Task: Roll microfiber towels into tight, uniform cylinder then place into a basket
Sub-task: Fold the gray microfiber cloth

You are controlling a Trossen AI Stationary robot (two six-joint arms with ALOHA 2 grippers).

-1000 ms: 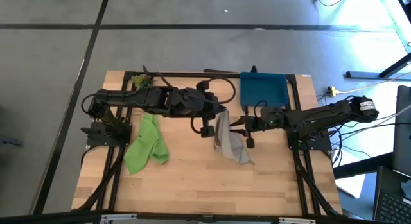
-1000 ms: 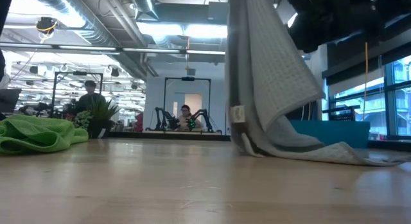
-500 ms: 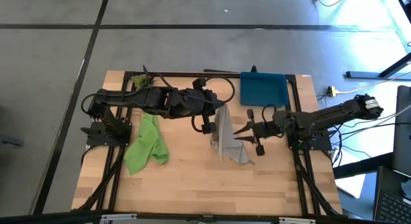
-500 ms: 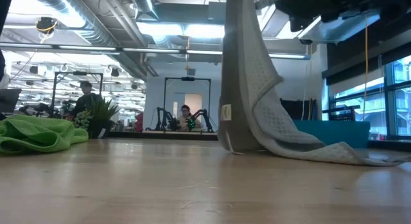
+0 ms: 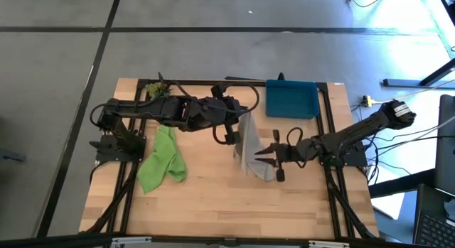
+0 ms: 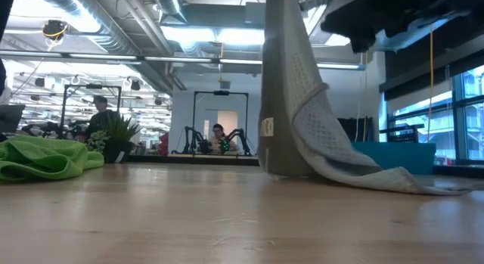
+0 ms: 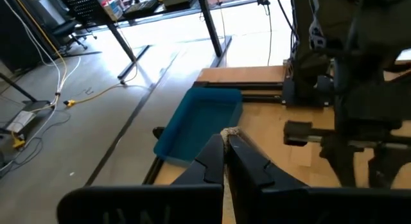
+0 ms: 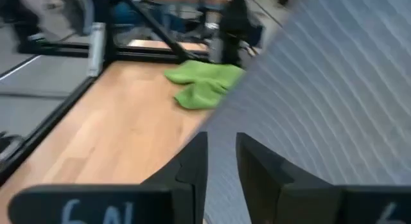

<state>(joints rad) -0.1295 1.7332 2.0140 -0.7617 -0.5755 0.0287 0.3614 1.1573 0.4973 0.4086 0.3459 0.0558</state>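
The grey towel (image 5: 250,150) hangs from my left gripper (image 5: 242,123) at the table's middle. Its lower end (image 6: 393,181) lies on the table, and its white tag (image 6: 266,128) faces the near side. My right gripper (image 5: 261,154) is open, level, just right of the hanging cloth, which fills the right half of its wrist view (image 8: 334,102). The lime green towel (image 5: 162,161) lies crumpled on the left. The dark-blue basket (image 5: 291,99) stands at the far edge. My left gripper pinches a top corner of the grey towel (image 7: 228,131) between its two fingertips; only a small tuft shows past them. The towel hangs below the fingers, lifted except for its lower end, which trails on the table. Whether my right gripper touches the cloth, I cannot tell.
A small potted plant (image 5: 155,88) stands at the far left by the left arm. The green towel also shows in the low view (image 6: 41,158). Bare wood lies along the near edge (image 5: 213,205). People sit in the room beyond the table.
My right gripper has drawn back from the grey towel, gone toward the near edge and come in again at the cloth's right side. The hanging towel has shifted a little toward the table's left and now hangs narrower, its lower end still on the table.
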